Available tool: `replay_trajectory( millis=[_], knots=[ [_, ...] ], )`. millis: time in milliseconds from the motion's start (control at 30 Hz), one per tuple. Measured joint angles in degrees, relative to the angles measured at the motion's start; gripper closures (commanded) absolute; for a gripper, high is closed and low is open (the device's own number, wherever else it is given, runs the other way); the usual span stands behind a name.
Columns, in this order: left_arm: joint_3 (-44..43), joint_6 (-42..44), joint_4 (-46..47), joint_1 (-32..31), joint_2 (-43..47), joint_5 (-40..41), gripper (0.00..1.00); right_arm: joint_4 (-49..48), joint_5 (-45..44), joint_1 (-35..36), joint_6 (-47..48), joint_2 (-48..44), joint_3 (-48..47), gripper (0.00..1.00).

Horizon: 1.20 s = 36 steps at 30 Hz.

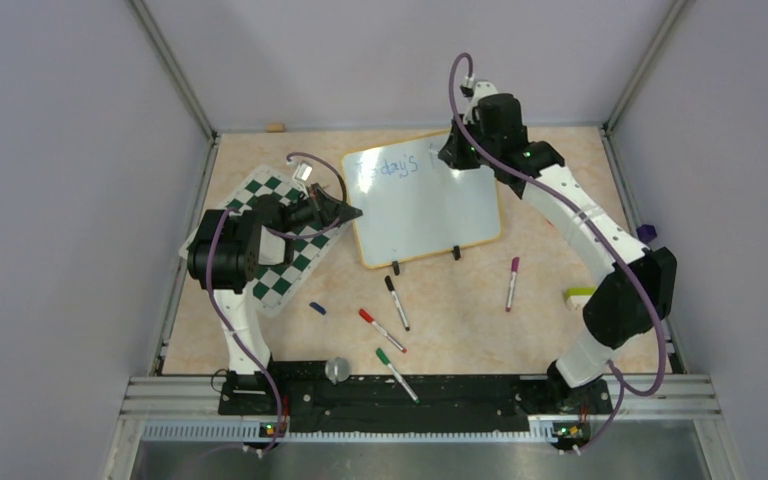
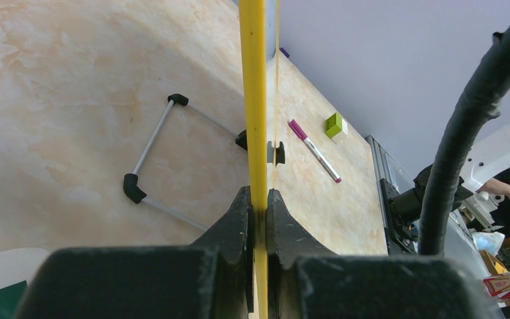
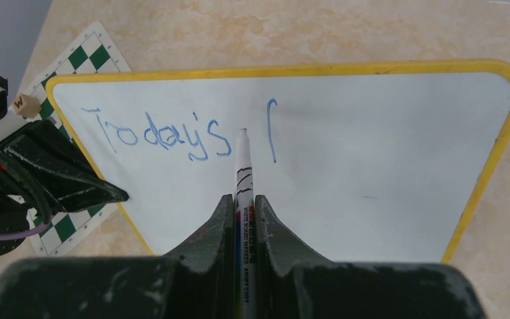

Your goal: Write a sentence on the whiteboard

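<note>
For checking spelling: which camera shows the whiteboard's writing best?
Right wrist view: the writing is large and legible, "Today's" plus one stroke. Top view shows it small, faint; left wrist shows only the whiteboard edge-on.

sentence (image 1: 397, 166) end not written yet

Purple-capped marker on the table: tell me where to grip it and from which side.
Take the purple-capped marker at mid-barrel, coming straight down from above and closing across its width. It lies flat, pointing roughly away from the arms, with both long sides free.
</note>
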<state>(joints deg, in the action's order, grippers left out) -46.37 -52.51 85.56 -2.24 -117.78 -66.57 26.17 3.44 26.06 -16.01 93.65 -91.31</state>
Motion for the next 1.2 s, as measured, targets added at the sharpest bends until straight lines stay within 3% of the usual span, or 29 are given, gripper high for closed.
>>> replay_trajectory(
  millis=[1200],
  knots=[
    [0.0,0.0,0.0,0.0,0.0,0.0,1.00,0.0,-1.4,0.0,0.0,4.5,-1.8,1.00]
  ],
)
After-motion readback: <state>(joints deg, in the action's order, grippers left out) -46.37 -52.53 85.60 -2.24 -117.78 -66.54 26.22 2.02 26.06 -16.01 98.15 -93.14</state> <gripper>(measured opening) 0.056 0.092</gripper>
